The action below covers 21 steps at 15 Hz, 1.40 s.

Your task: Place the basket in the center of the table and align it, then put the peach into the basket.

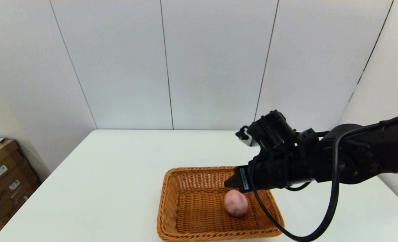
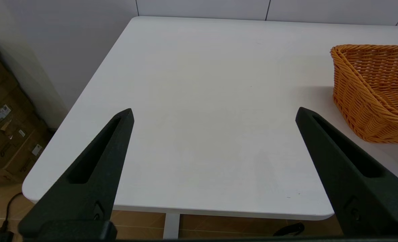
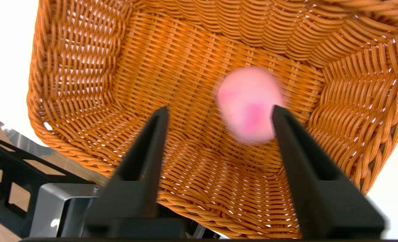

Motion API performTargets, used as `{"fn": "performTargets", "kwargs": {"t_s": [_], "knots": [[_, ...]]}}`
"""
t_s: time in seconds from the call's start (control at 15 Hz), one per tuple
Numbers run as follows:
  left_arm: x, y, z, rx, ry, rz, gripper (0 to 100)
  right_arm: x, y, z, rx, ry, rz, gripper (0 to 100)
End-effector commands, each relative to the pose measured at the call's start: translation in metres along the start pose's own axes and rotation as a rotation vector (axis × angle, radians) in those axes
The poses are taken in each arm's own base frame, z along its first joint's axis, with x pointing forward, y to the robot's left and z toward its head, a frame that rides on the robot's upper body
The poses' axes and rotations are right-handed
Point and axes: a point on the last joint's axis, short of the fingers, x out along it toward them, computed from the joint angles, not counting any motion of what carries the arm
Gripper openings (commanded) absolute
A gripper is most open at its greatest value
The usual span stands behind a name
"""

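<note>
Wicker basket (image 1: 199, 205) sits at the table's (image 1: 118, 174) near-centre edge, peach (image 1: 236, 202) loose on its floor at 3 o'clock. Right gripper (image 3: 219, 112) hovers just above the peach, fingers apart, empty. Left gripper (image 2: 214, 116) spread wide, parked off the basket's 9 o'clock side.

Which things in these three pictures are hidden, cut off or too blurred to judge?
- Peach: blurred in the right wrist view, so its surface detail is unclear.
- Basket: its near rim is cut by the bottom edge in the head view; the right gripper covers part of its far right corner.
- Left gripper: outside the head view; only its open fingers show in the left wrist view.
- Table: near edge cut off in the head view.
</note>
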Motion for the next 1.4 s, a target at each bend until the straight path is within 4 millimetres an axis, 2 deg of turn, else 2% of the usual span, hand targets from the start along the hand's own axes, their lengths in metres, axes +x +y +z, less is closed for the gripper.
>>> {"fn": "performTargets", "kwargs": {"t_s": [0.07,0.27,0.4,0.6,0.73,0.87,1.0,1.2,1.33,1.4], "knots": [[0.0,0.0,0.0,-0.003,-0.002,0.001,100,-0.031,-0.056,0.018,0.142,-0.102,-0.079,100],[0.0,0.0,0.0,-0.006,-0.002,0.004,100,-0.06,-0.126,0.028,0.276,-0.187,-0.18,100],[0.0,0.0,0.0,-0.009,-0.001,0.004,100,-0.076,-0.173,0.025,0.327,-0.215,-0.226,100],[0.0,0.0,0.0,-0.009,-0.002,0.004,100,-0.087,-0.241,0.015,0.408,-0.218,-0.317,100],[0.0,0.0,0.0,-0.009,-0.004,0.004,100,-0.094,-0.259,0.007,0.429,-0.22,-0.339,100],[0.0,0.0,0.0,-0.009,-0.002,0.004,100,-0.103,-0.262,0.004,0.414,-0.238,-0.298,100],[0.0,0.0,0.0,-0.009,-0.001,0.004,100,-0.117,-0.25,0.004,0.392,-0.27,-0.273,100],[0.0,0.0,0.0,-0.009,-0.004,0.004,100,-0.156,-0.213,-0.013,0.328,-0.367,-0.229,100],[0.0,0.0,0.0,-0.009,-0.002,0.005,100,-0.182,-0.184,-0.039,0.27,-0.429,-0.246,100],[0.0,0.0,0.0,-0.009,-0.002,0.004,100,-0.194,-0.166,-0.059,0.221,-0.463,-0.264,100]]}}
